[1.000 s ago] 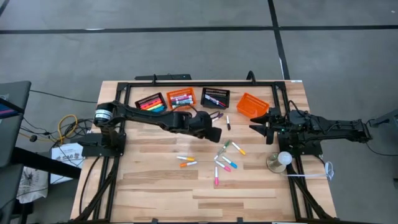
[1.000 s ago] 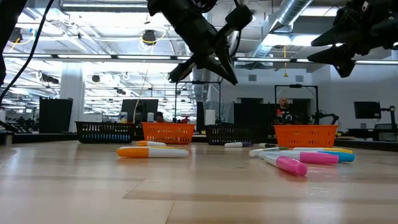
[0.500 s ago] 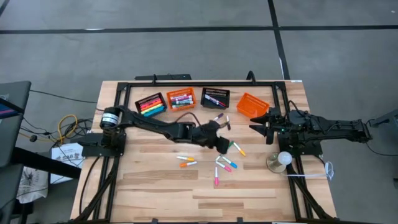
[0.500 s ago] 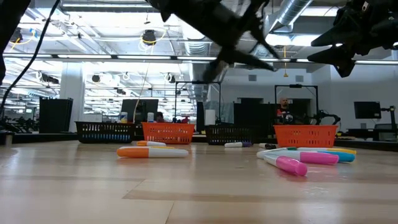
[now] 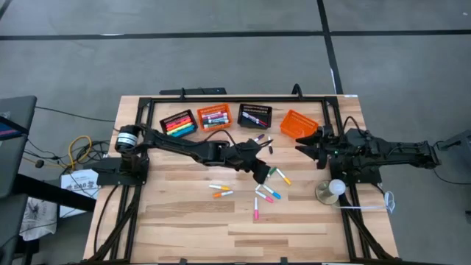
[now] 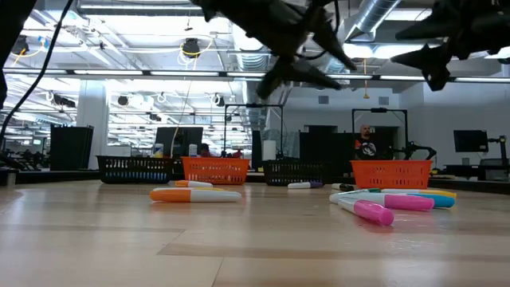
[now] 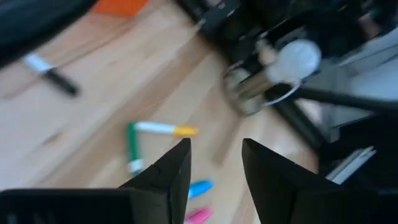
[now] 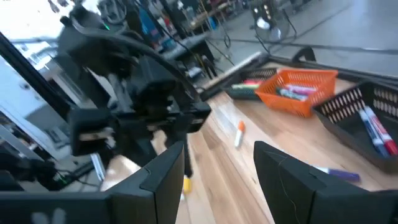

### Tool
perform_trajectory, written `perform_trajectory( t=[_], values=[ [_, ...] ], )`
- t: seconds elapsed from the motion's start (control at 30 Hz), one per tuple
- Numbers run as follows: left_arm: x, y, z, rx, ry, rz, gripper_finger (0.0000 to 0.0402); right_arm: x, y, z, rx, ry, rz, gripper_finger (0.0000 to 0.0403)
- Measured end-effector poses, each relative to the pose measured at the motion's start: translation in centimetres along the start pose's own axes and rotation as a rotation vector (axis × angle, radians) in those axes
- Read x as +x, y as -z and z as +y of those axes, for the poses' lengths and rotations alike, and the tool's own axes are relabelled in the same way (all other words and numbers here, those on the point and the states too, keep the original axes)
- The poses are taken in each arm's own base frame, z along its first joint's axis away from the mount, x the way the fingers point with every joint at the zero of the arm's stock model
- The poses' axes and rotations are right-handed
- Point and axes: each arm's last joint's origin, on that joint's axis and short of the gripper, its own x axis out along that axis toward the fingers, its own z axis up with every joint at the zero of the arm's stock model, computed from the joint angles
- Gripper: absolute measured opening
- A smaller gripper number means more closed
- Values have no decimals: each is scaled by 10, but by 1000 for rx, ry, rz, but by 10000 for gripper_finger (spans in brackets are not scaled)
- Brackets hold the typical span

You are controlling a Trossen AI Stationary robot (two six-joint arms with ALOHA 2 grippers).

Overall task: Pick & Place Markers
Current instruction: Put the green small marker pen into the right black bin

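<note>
Within the last second the left gripper point(image 5: 262, 172) has been carried away from the row of baskets at the back of the table point(image 5: 184, 228) and out over the loose markers point(image 5: 268, 193) near the middle. Over the same second its jaws have been parted. In the left wrist view the two fingers point(image 7: 166, 175) are seen spread with nothing between them, above a green marker point(image 7: 132, 148) and a yellow-capped one point(image 7: 163, 129). No marker is held.

The right gripper point(image 5: 304, 145) is kept waiting beside the far orange basket point(image 5: 298, 124), jaws apart and empty, unchanged over that second.

About a dozen markers are left lying on the wood: the main cluster under and just beyond the left gripper, an orange pair point(image 5: 221, 191) off to its left, and a black-and-white one point(image 5: 269, 145) nearer the baskets. The sorting is therefore judged to be only partly done.

Four baskets are lined up:
- the left black basket point(image 5: 178, 121) is filled with red, orange, yellow and green markers;
- the orange basket point(image 5: 213, 116) next to it is filled with pink, purple and green ones;
- the second black basket point(image 5: 255, 115) holds only a few, a red one among them;
- in the far orange basket, set askew, no markers can be made out.
</note>
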Motion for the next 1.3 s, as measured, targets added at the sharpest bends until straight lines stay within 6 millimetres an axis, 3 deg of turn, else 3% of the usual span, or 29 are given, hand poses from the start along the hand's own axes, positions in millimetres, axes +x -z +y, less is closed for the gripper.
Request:
perform_trajectory(
  t=[0.17, 0.37, 0.63, 0.8, 1.07, 1.3],
  values=[
    [-27, 6, 11, 27, -150, 35, 139, 0, -5, 4, 31, -58, -36, 184],
    [-78, 30, 46, -92, -242, 9, 138, 15, -8, 17, -20, -316, 28, 184],
    [-157, 50, 69, -159, -187, -112, 138, 66, 1, 37, -242, -316, 269, 184],
    [-190, 61, 83, -151, -158, -175, 138, 102, 8, 46, -417, -295, 453, 184],
    [-226, 76, 110, -180, -116, -276, 138, 152, 23, 51, -569, -236, 806, 181],
    [-233, 86, 123, -183, -100, -289, 138, 183, 35, 51, -635, -202, 951, 173]
  ],
)
